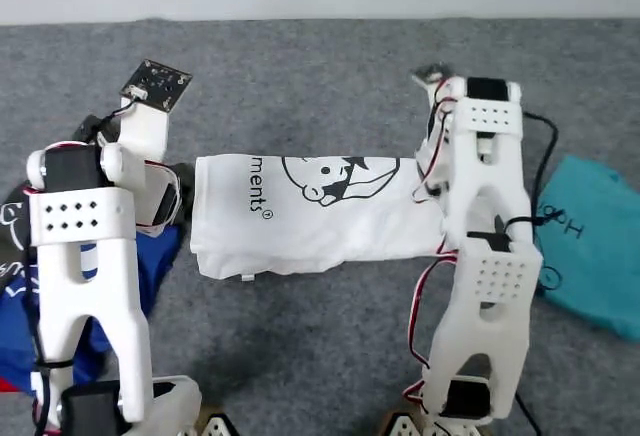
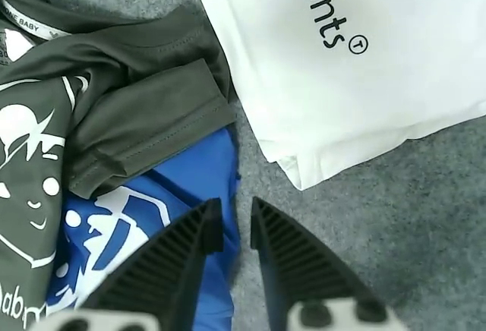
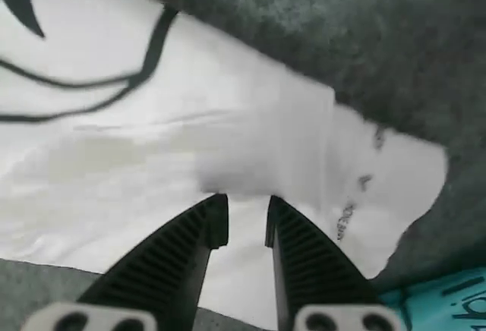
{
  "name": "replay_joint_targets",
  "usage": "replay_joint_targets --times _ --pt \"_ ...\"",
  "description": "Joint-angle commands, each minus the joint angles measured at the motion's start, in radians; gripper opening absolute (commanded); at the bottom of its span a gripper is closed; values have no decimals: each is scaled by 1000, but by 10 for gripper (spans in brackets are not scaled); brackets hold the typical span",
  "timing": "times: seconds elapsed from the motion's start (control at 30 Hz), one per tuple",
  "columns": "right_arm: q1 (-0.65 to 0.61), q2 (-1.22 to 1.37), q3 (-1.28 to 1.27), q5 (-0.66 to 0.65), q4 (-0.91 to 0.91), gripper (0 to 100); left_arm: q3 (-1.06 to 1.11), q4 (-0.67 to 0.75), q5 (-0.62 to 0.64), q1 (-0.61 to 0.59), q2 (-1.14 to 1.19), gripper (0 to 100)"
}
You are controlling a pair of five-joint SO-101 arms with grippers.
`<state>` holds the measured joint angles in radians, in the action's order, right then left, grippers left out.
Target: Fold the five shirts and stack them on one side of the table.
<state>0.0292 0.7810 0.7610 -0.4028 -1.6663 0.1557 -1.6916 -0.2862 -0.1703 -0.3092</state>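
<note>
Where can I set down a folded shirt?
Bare table: beyond the white shirt along the far edge, and nearer, between the left arm and right arm. The dark shirt and blue shirt crowd the left side; the teal shirt takes the right edge.

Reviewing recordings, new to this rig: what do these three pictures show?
Two white robot arms, left arm and right arm, stand at a grey felt-like table. One picture looks down from above; the other two come from wrist cameras. A folded-over white printed shirt lies between the arms, a teal shirt beside the right arm, a dark green shirt and a blue shirt by the left. The left gripper is open above the blue shirt's edge, the right gripper open above the white shirt; neither visibly grips anything.
</note>
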Motion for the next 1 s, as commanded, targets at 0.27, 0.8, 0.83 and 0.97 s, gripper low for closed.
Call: replay_joint_targets --times 0.27,0.8,0.83,0.97 --pt "7 -163 -2 -8 -133 69 -10 23 5 0 -37 70" --pt "-4 -27 -98 -2 -113 69 -16 8 9 -20 -66 69" --pt "-8 -31 -77 -2 -131 69 -16 8 11 -25 -86 69" --pt "-10 -142 -61 6 -131 68 -16 12 71 -21 -173 69"
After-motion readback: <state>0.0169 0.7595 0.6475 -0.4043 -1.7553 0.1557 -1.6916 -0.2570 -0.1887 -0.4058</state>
